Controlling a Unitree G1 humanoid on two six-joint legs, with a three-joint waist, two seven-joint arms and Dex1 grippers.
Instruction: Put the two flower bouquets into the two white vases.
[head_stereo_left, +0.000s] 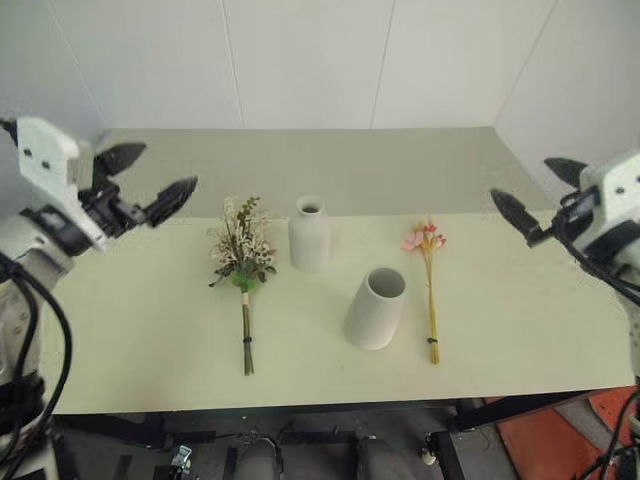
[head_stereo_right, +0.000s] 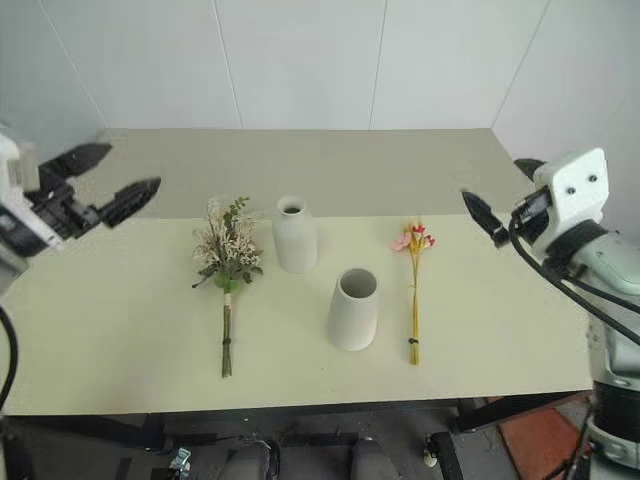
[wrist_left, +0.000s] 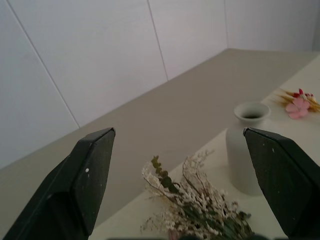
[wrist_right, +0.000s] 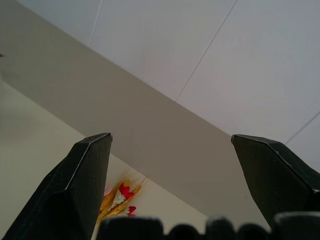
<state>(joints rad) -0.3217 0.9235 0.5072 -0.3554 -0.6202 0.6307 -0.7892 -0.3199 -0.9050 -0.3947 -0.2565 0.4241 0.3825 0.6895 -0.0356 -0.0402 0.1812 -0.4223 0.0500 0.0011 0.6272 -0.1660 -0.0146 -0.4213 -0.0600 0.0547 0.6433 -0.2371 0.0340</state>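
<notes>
Left eye view: nearest, the wide-mouthed matte white vase (head_stereo_left: 376, 310) stands empty between the bushy cream-pink bouquet (head_stereo_left: 243, 265) and slim yellow-stalked bouquet (head_stereo_left: 430, 290), both lying on the table (head_stereo_left: 130, 330); behind, the narrow-necked white vase (head_stereo_left: 309, 233) is unfilled. Left gripper (head_stereo_left: 140, 180) and right gripper (head_stereo_left: 530, 195) are held released. Nothing is placed yet.

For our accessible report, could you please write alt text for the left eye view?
Two bouquets lie flat on a pale table: the bushy bouquet beside the narrow-necked vase, the slim bouquet beside the wide-mouthed vase. The open left gripper and right gripper hover at either side.
</notes>
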